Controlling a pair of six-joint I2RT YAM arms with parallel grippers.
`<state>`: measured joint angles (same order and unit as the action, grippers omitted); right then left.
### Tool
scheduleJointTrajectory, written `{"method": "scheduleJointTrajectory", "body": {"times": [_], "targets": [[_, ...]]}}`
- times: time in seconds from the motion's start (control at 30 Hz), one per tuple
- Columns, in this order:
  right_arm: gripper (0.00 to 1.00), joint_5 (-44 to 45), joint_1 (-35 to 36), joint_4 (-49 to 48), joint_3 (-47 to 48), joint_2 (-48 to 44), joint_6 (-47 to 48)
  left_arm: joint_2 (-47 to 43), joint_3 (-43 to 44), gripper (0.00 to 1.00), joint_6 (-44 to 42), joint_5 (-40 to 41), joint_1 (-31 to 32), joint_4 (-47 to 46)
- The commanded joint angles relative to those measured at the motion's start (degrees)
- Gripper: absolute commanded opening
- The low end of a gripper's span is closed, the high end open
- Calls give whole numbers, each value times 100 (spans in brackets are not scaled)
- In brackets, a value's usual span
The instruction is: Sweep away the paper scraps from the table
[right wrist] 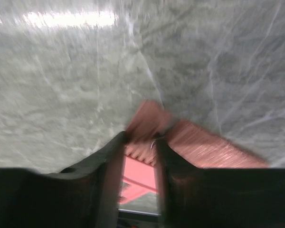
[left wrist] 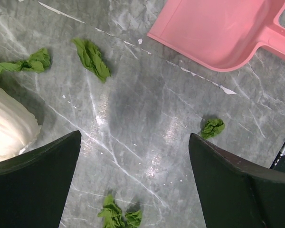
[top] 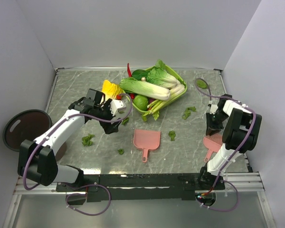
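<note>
Several dark-green paper scraps lie on the grey marble table (top: 76, 90): one at the left (top: 88, 139), one near the front (top: 120, 151), one right of the dustpan (top: 172, 135), and one further right (top: 188, 112). The pink dustpan (top: 146, 139) lies flat at the centre front. My left gripper (top: 109, 126) is open and empty above the table, left of the dustpan. The left wrist view shows it (left wrist: 135, 137) with scraps (left wrist: 91, 57) (left wrist: 213, 127) (left wrist: 118, 216) and the dustpan (left wrist: 218, 28). My right gripper (top: 212, 129) (right wrist: 140, 142) is shut on a pink brush (top: 213, 141) (right wrist: 199, 142) at the right.
A green tray (top: 180, 97) with whole cabbages and greens stands at the back centre, with a yellow-and-white cabbage (top: 111, 89) to its left. A round dark brown bin (top: 26, 128) sits off the table's left edge. White walls enclose the table.
</note>
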<state>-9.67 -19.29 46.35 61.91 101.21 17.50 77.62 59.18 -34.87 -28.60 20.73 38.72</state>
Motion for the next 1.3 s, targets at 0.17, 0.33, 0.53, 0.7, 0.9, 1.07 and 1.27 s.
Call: {"method": "scheduleJointTrajectory", "body": {"times": [0.17,0.33,0.53,0.7,0.9,1.07,1.27], "targets": [[0,-754,-40,365,260,-241,-299,165,629,99,279,-330,27,22],[0,-1554,-31,944,681,-1427,-440,358,1288,100,578,-673,27,-31],[0,-2687,74,1000,1622,-2579,-1088,455,1851,100,1350,-1199,27,-872],[0,-3093,958,-326,2236,-2940,-2039,394,1940,97,2788,-1446,36,-2401],[0,-2848,2218,-1687,3125,-2485,-2592,736,2587,96,3881,-1526,422,-3731],[0,-2645,2728,-2270,3651,-2009,-3199,1061,3012,96,4480,-1351,739,-4188],[0,-2672,3027,-2508,4224,-1517,-3718,1211,3152,96,4323,-701,1117,-4197]]}}
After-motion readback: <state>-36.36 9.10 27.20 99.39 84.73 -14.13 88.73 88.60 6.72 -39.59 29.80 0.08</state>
